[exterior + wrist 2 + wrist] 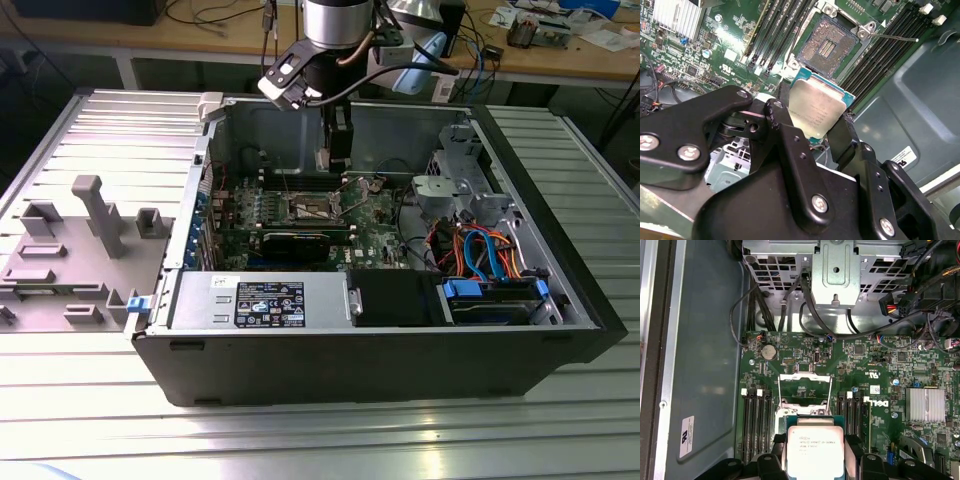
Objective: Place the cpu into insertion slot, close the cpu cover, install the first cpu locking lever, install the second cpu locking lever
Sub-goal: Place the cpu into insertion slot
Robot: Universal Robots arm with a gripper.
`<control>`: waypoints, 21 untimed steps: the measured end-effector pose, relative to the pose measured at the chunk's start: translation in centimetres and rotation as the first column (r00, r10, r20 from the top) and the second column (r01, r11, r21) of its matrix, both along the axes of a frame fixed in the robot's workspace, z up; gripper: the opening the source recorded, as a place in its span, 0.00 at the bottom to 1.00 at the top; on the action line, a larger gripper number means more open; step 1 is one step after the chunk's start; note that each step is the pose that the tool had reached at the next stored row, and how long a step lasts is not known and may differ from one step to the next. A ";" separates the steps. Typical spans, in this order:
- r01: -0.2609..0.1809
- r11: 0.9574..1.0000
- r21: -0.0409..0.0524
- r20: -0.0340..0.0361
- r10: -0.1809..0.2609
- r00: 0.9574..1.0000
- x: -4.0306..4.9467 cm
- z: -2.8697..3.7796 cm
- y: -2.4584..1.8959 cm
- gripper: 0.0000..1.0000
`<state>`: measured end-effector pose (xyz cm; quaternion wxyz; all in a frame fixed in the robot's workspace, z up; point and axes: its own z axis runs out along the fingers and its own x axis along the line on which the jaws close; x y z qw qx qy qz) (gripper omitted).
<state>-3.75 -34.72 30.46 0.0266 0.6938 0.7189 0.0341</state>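
The cpu (815,107), a small square chip with a silver-grey top, sits between the black fingers (785,122) of my gripper (815,114), which is shut on its edges. In both wrist views it hangs above the green motherboard, close over the insertion slot (830,45), whose dark pin field lies uncovered. The cpu (814,450) hides most of the slot in the first wrist view. The cpu cover (805,377) stands raised at the slot's far side. A thin locking lever (895,37) sticks out loose beside the slot. In the exterior view my gripper (335,150) hovers inside the open case above the slot (312,208).
Black memory slots (775,30) flank the slot on both sides. A black graphics card (300,242) lies just in front, then the power supply (260,300). The drive cage and cables (480,220) fill the exterior view's right. Grey fixtures (90,215) stand on the table outside the case.
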 end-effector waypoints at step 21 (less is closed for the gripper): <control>0.000 1.000 0.000 0.000 0.000 1.000 0.00 -0.40 0.00 0.54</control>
